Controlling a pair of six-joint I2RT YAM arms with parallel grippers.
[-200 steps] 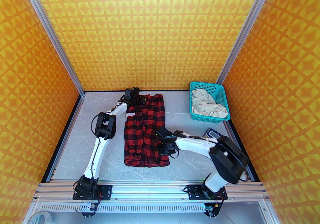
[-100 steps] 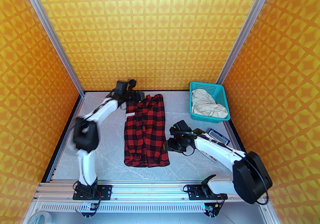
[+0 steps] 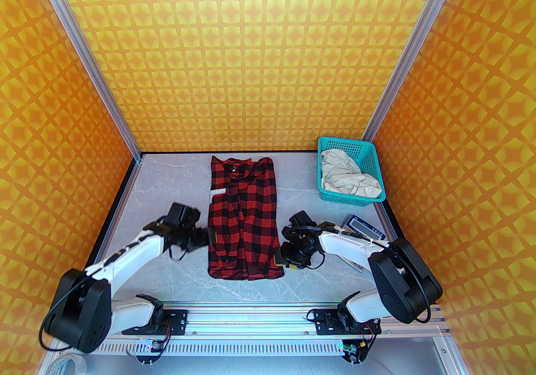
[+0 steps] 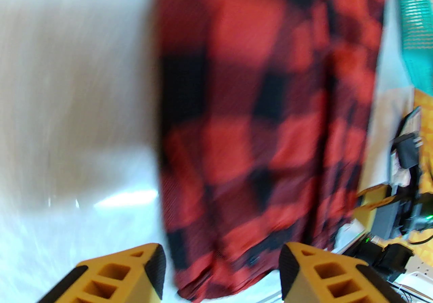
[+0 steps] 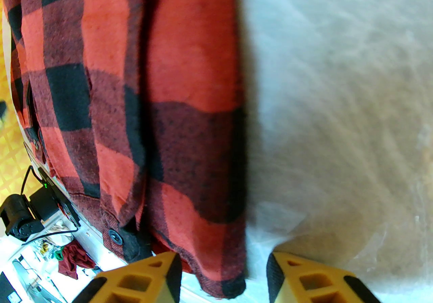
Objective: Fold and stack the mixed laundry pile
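Buffalo-check shirt [image 3: 243, 222], fuzzy red-and-black cloth, lies in a long narrow rectangle.

shirt [image 3: 243, 222], basket [image 3: 371, 161], calculator [image 3: 362, 229] on table [image 3: 176, 184]

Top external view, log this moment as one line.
red-and-black buffalo-check shirt flat on grey table | left gripper open, at shirt's left edge | right gripper open, at shirt's right edge | cream garment in teal plastic basket
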